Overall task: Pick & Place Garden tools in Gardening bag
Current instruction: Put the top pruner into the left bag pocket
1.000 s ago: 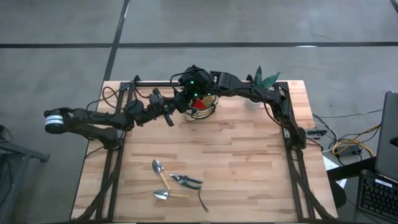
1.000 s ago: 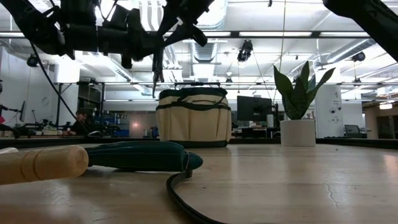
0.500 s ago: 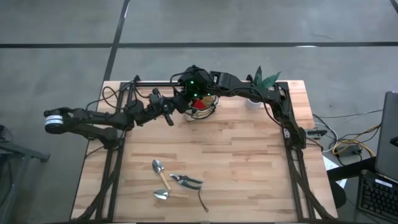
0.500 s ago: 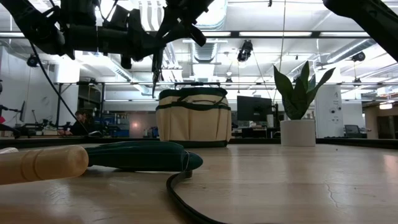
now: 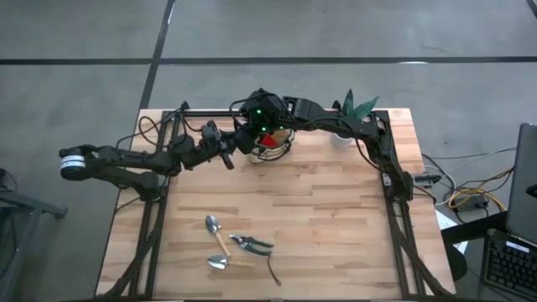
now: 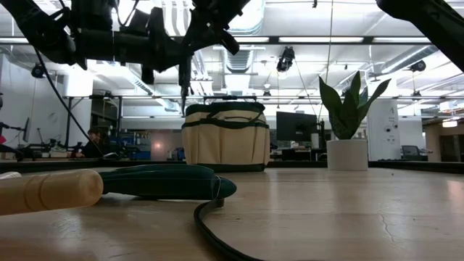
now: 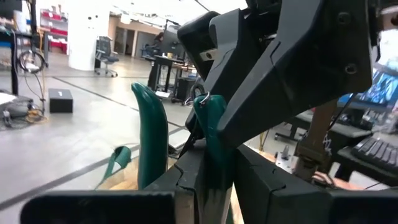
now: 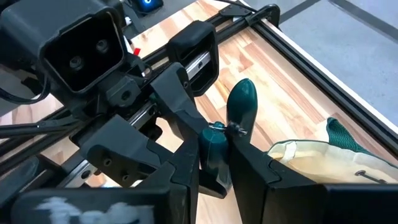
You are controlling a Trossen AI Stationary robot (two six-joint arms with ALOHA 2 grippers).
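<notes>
Both grippers meet just beside the bag (image 5: 275,143): left gripper (image 5: 228,159) and right gripper (image 8: 214,155) each pinch the green-handled snips (image 8: 239,109), mid-handover. Red item (image 5: 270,140) already in bag. Left on the worktop (image 5: 336,210), well short of bag: two trowels (image 5: 216,235), shears (image 5: 249,243).

The gardening bag (image 5: 273,144) is largely hidden beneath the right arm (image 5: 336,124) overhead.
</notes>
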